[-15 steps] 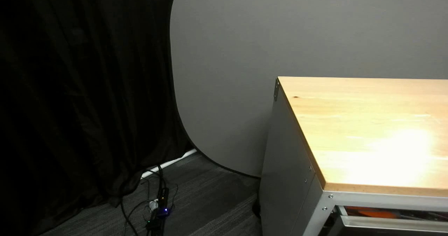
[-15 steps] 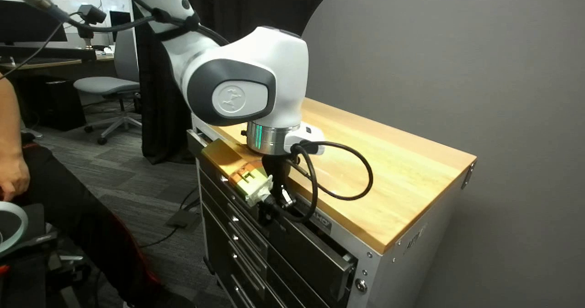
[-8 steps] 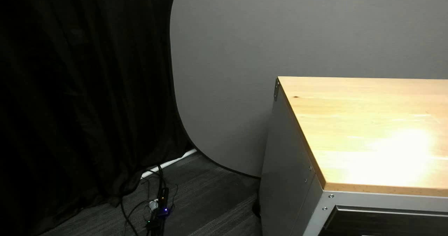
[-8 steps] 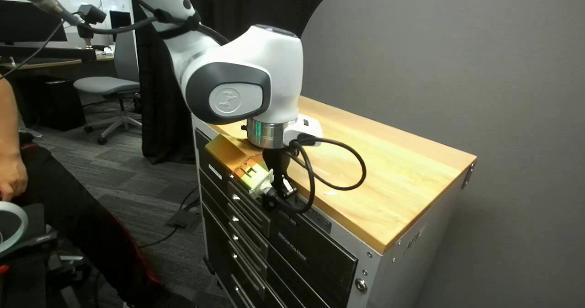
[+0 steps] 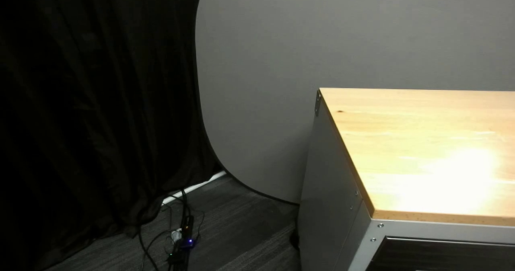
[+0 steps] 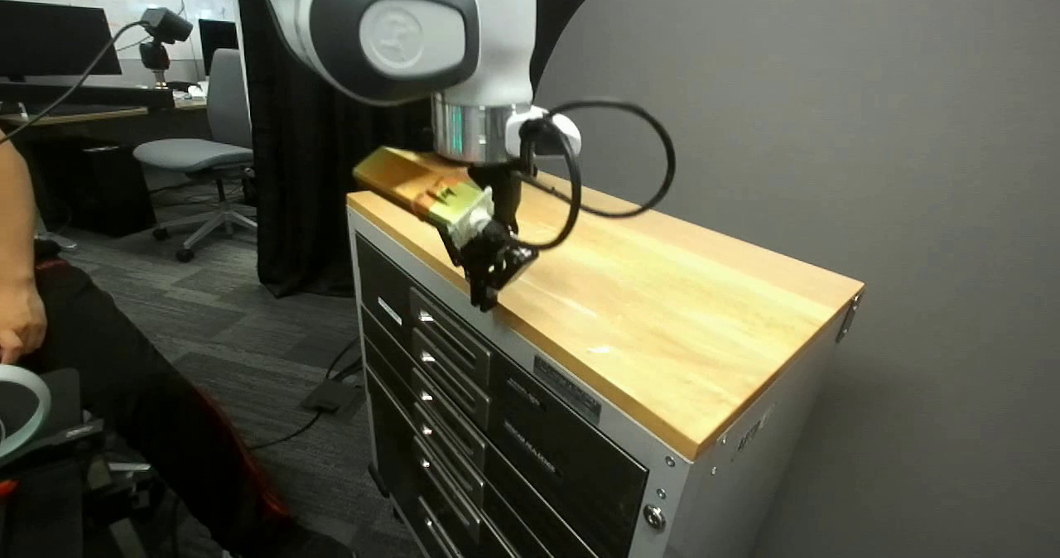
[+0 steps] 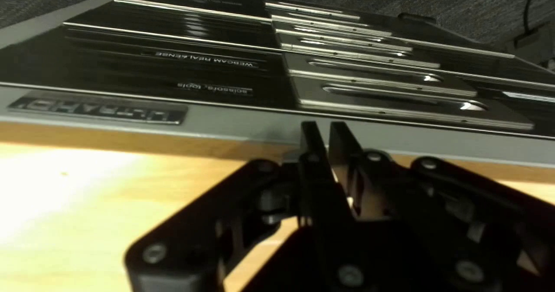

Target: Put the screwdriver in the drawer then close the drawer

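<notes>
The drawer is the full-width top drawer with a black front. It is flush with the grey cabinet frame. Its front also shows in an exterior view and in the wrist view. No screwdriver is in view; the inside of the drawer is hidden. My gripper hangs just in front of and around the height of the wooden top's front edge, above the drawer front. In the wrist view the fingertips stand a narrow gap apart with nothing between them.
The cabinet's wooden top lies beside the gripper. More black drawers with handles are below. A yellow box and a looped cable are on the wrist. A person sits at the left.
One second ago the top drawer was partly out with my gripper down at its front. Half a second ago it was pushed in. Now my gripper has risen away from it.
</notes>
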